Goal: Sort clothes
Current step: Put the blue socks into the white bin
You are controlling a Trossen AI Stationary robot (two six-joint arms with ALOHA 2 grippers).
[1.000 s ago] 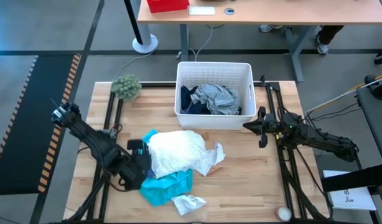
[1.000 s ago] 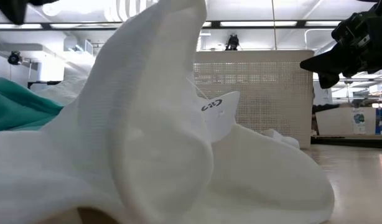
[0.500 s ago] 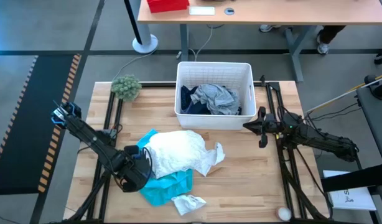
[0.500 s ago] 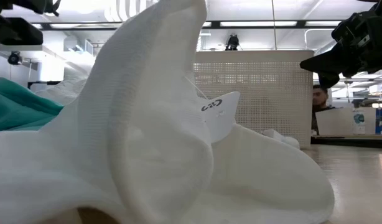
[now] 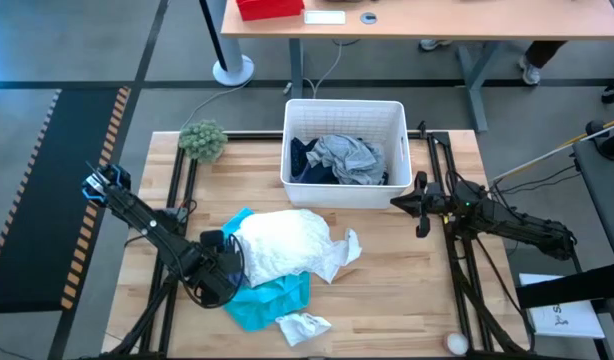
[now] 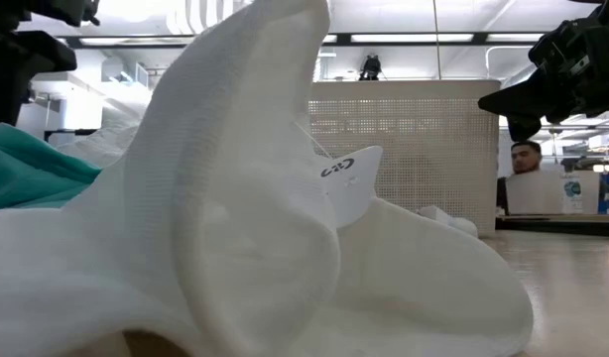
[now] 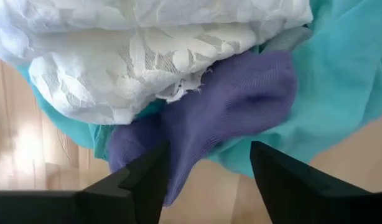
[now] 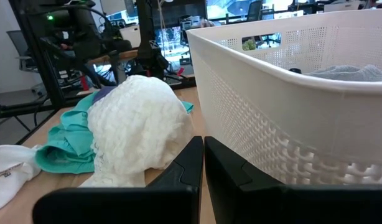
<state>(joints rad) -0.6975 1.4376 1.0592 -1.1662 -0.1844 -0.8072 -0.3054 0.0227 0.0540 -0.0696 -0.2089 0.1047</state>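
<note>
A white lacy garment [image 5: 282, 243] lies heaped on a turquoise garment [image 5: 272, 300] in the middle of the table. A purple sock [image 7: 228, 112] sticks out from under the white one, lying on the turquoise cloth. Small white socks lie at the pile's right [image 5: 342, 255] and near side [image 5: 303, 326]. My left gripper [image 5: 225, 262] points down at the pile's left edge, open [image 7: 209, 152], one finger on each side of the purple sock. Grey and navy garments [image 5: 347, 158] lie in the white bin [image 5: 344, 196]. My right gripper [image 5: 399, 203] waits shut and level beside the bin. My left gripper comes from above, pointing down, with its fingers [image 7: 147, 177] on either side of the purple sock's narrow end [image 7: 178, 155]. I cannot tell whether they touch the cloth.
A fuzzy green ball [image 5: 202, 140] sits at the far left. A small white ball [image 5: 454, 343] lies at the near right corner. Black rails [image 5: 177, 195] run along both sides of the table. In the low view a white sock [image 6: 245, 198] fills the front; a person [image 6: 523, 159] sits beyond the table.
My left gripper has come down onto the left edge of the clothes pile, shifting slightly toward the table's near left. The clothes lie as before.
</note>
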